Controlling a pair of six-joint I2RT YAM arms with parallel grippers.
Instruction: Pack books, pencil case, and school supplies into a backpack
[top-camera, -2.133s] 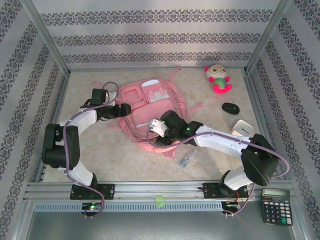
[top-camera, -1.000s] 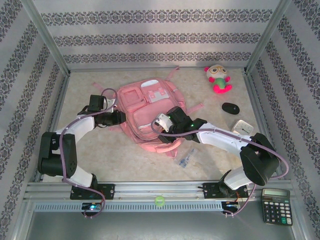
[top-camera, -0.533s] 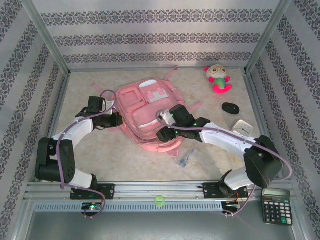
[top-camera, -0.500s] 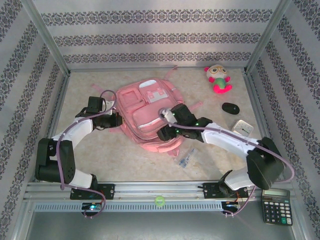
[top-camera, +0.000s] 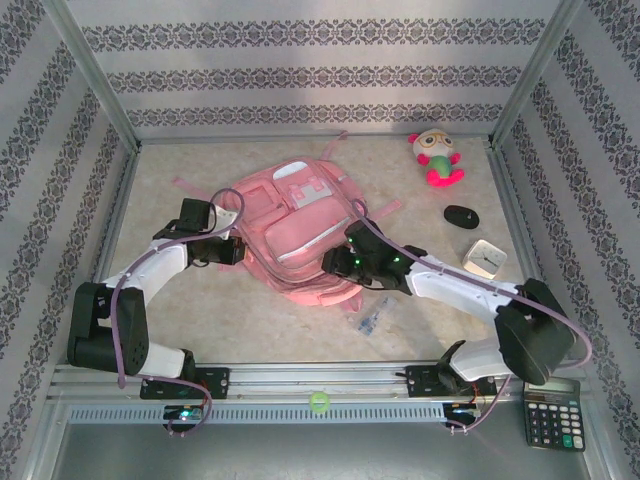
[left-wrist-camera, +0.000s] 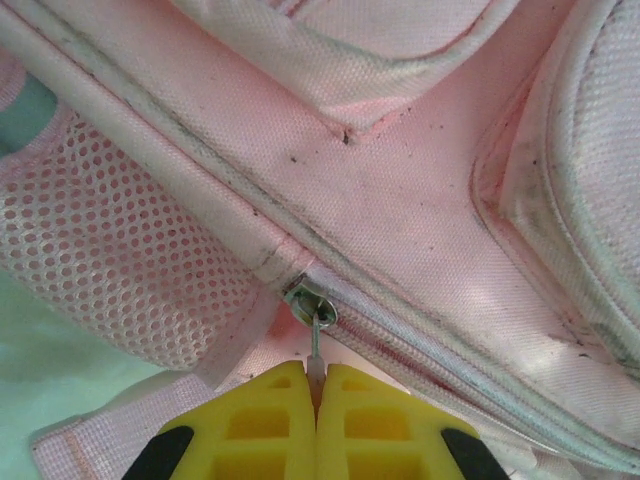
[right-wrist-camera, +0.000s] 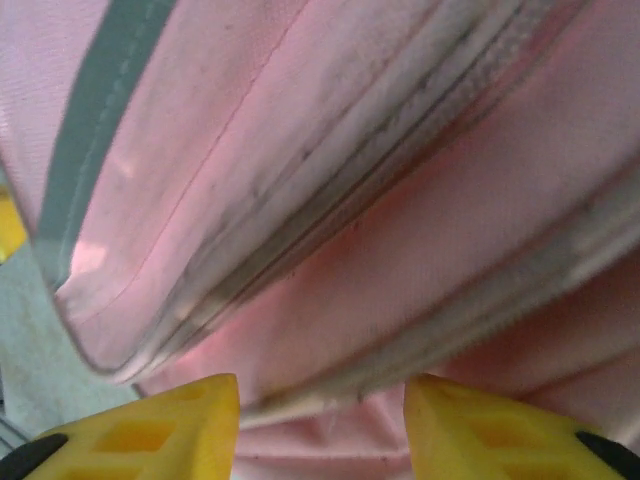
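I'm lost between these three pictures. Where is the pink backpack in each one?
Top external: the backpack lies mid-table, between the left gripper and right gripper.
Left wrist: its pink fabric spreads above the shut yellow fingers, which pinch a zip pull.
Right wrist: its fabric sits between two parted yellow fingers; grip unclear.
Shared landmark: the pale zip seam running along the pink fabric.

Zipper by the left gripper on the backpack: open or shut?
Shut, it seems: in the left wrist view the zipper runs closed from its slider, no gap, and the left gripper pinches the pull tab.
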